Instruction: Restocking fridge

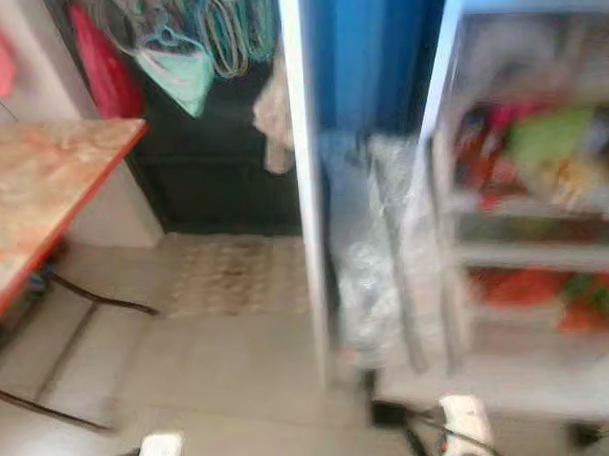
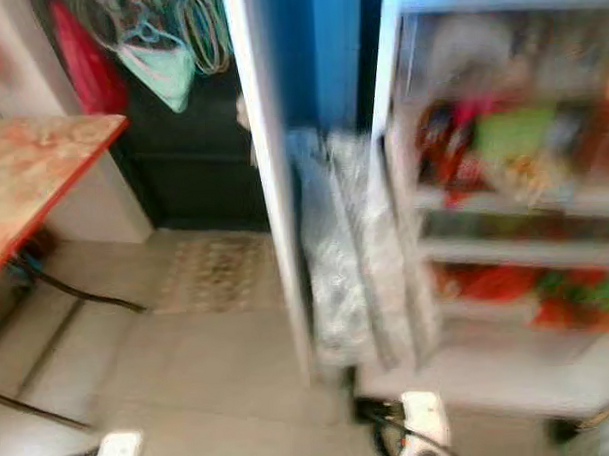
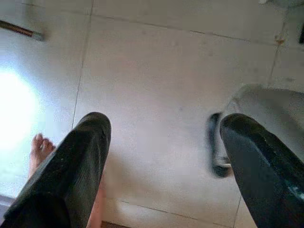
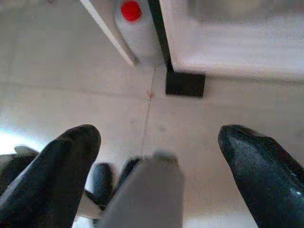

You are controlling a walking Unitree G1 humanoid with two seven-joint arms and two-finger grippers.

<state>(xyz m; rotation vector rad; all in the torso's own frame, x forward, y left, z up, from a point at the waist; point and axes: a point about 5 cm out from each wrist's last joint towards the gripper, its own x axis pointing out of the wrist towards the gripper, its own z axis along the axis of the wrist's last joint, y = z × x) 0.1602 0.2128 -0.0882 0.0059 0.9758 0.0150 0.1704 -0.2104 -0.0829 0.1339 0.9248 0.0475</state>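
The head views are blurred. The fridge stands open at the right, its shelves packed with red, green and yellow packets that are too smeared to name. Its white door swings out edge-on toward the camera, and crinkled clear plastic hangs in the gap between the door and the shelves. No label or writing can be read anywhere.

At the left a table with an orange marbled top and red edge reaches into view. Behind it, hangers, a mint bag and a red bag hang against a dark doorway, with a patterned mat on the floor below. The floor is pale tile. Dark metal legs show under the table, and white parts of the robot's own grippers show near the bottom edge.

The left gripper hangs over bare tile with its fingers spread wide, holding nothing; a person's bare foot shows beside one finger. The right gripper is likewise spread wide and empty, above the floor near the fridge's base, where a white bottle with a red cap stands.
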